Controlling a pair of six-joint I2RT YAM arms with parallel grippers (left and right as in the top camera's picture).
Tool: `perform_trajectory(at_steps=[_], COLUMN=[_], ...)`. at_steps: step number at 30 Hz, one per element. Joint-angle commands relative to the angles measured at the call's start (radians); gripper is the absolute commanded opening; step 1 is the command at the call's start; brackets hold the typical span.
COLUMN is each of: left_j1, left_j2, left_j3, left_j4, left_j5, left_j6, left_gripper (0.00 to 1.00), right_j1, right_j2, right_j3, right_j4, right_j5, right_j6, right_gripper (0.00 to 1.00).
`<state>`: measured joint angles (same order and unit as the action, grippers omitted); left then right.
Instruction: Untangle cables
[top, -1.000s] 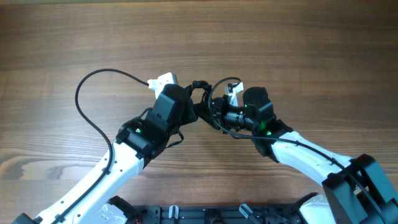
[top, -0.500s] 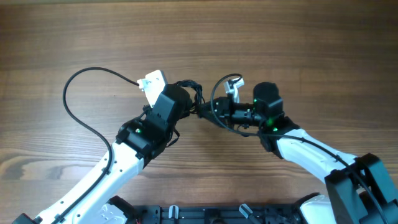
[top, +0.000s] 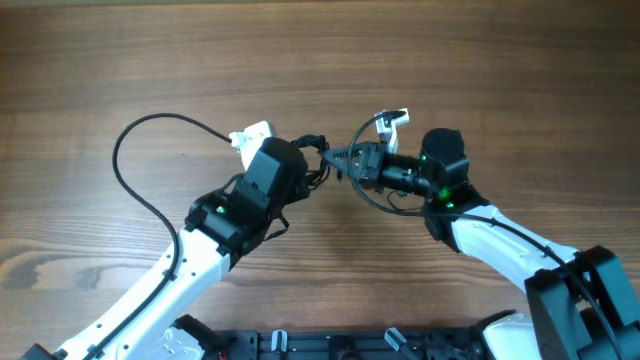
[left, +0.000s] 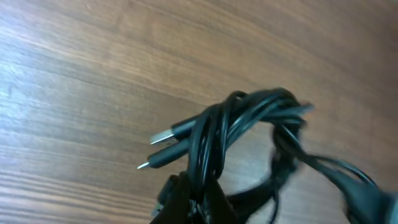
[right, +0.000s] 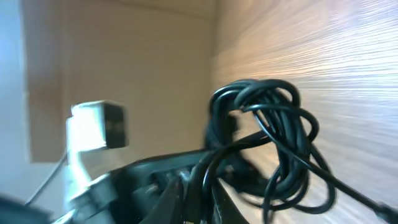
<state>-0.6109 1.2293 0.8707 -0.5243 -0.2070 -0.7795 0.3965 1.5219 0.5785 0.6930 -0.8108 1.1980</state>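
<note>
Black cables, knotted, are running sideways between the left tool and right tool, both clamping them.

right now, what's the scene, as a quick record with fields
cable bundle: knotted, held between both grippers above the table
plug ends: two stick out of the knot, free
left gripper: shut on cable bundle
right gripper: shut on cable bundle
arm cable: thicker black loop left of left arm, outside the knot
</note>
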Motion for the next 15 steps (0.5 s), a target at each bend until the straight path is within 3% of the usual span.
perform_trajectory(at_steps=[1, 7, 15], left_j1=[-0.016, -0.016, -0.014], left_j2=[-0.002, -0.002, -0.003], left_j3=[-0.003, -0.003, -0.003], left_j4=[0.005, 0.055, 0.203], left_j5=[0.076, 0.261, 0.430], left_j6=[0.013, 0.018, 0.070], left_gripper=[0.04, 0.04, 0.04], right_j1=[-0.001, 0.100, 0.159], right_j2=[-0.005, -0.005, -0.005], right_j3=[0.009, 0.009, 0.009], right_j4=[-0.058, -0.106, -0.214], right_j5=[0.132, 0.358, 0.404], right_j6=[-0.237, -0.360, -0.414], right_gripper=[0.04, 0.04, 0.05])
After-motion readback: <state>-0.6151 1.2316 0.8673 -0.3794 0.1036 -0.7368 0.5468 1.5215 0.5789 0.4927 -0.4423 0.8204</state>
